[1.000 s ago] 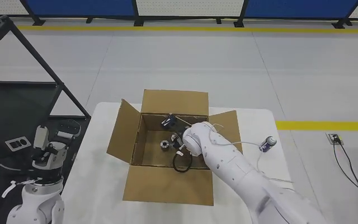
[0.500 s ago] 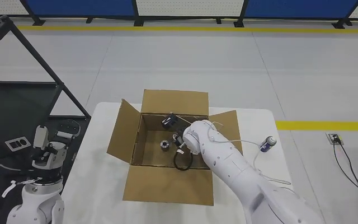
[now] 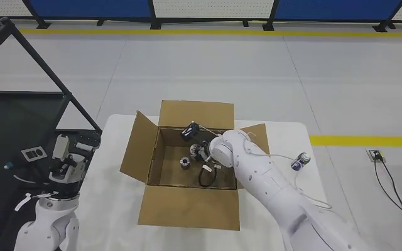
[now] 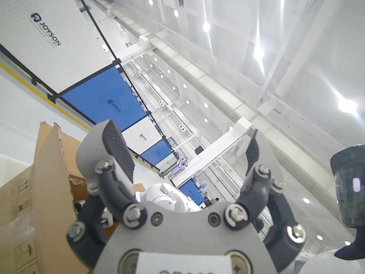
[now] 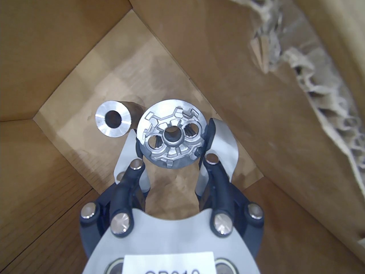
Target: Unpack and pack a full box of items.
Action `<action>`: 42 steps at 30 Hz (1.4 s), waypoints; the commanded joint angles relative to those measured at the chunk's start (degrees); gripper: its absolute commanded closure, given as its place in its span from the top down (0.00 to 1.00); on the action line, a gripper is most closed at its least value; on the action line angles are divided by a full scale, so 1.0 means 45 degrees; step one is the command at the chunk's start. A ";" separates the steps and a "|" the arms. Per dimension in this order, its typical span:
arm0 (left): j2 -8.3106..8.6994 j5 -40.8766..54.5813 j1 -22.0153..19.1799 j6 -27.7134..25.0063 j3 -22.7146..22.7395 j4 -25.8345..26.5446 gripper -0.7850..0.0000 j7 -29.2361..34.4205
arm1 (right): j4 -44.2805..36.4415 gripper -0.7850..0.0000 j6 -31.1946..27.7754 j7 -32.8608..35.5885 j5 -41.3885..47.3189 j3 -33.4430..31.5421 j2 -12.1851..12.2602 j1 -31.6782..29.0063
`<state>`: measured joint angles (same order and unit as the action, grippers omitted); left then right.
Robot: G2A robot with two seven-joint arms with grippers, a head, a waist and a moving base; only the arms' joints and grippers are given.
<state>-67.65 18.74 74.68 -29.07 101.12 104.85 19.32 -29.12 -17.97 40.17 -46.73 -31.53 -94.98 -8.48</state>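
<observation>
One can (image 3: 301, 160) is out of the box (image 3: 188, 210), well apart from R gripper (image 5: 172, 143). R gripper is inside, clamped on a slotted metal disc (image 5: 171, 132), w/ a metal tube (image 5: 112, 118) just beside. Only two items are in the box, so it looks nearly empty. L gripper (image 4: 182, 155) is wide, empty.

A yellow floor line (image 3: 188, 31) runs along blue panels (image 3: 88, 9) beyond the table (image 3: 110, 188).

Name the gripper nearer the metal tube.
Right. The right gripper is inside the box beside the metal tube, gripping a disc; the left gripper hangs open outside it.
</observation>
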 commanded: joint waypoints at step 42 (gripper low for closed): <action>-0.0029 -0.0740 -0.0863 0.0574 -0.1230 0.0106 1.00 0.0233 | -2.1055 0.00 0.2218 0.2625 -0.2456 -1.5554 0.4778 -1.5546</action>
<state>-67.79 15.37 70.93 -26.51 95.59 105.45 20.34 -124.52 -7.71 52.31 -58.11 -100.83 -73.55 -77.41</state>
